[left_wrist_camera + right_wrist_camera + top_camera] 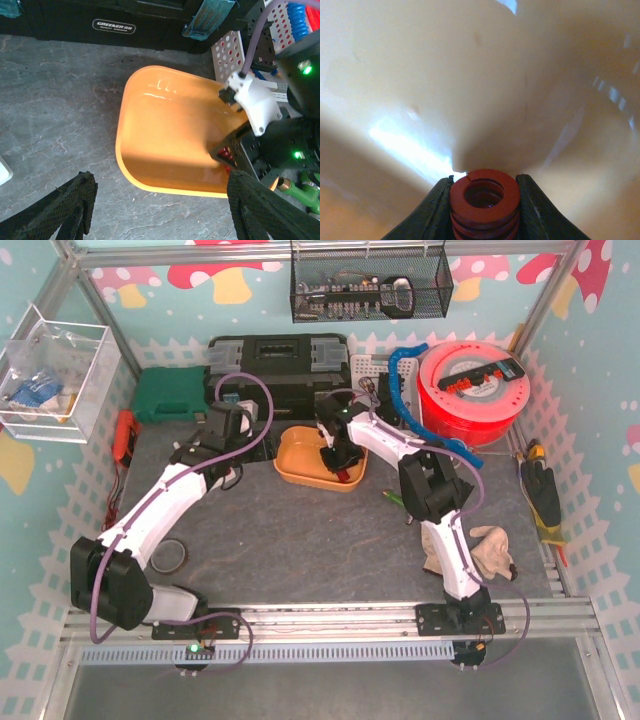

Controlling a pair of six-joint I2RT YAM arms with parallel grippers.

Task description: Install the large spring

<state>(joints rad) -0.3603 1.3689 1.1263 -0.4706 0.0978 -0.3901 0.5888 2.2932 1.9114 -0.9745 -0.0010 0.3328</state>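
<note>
Clamping the right gripper (pixel 485 181) on the red spring (pixel 485 199) inside the orange tray (pixel 160 125) (open end facing the wrist camera, long axis along the fingers (pixel 436 212)). Holding the left gripper (pixel 160 210) open, empty, alongside.

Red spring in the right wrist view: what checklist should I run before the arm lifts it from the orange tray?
1. Grip: the right claw is shut on the red coil spring: ok.
2. Spring centred in the grip: ok.
3. The left claw is open, outside the orange plastic tray: ok.
4. Spring off the tray floor: cannot tell.
5. Install spot in view: cannot tell.
</note>
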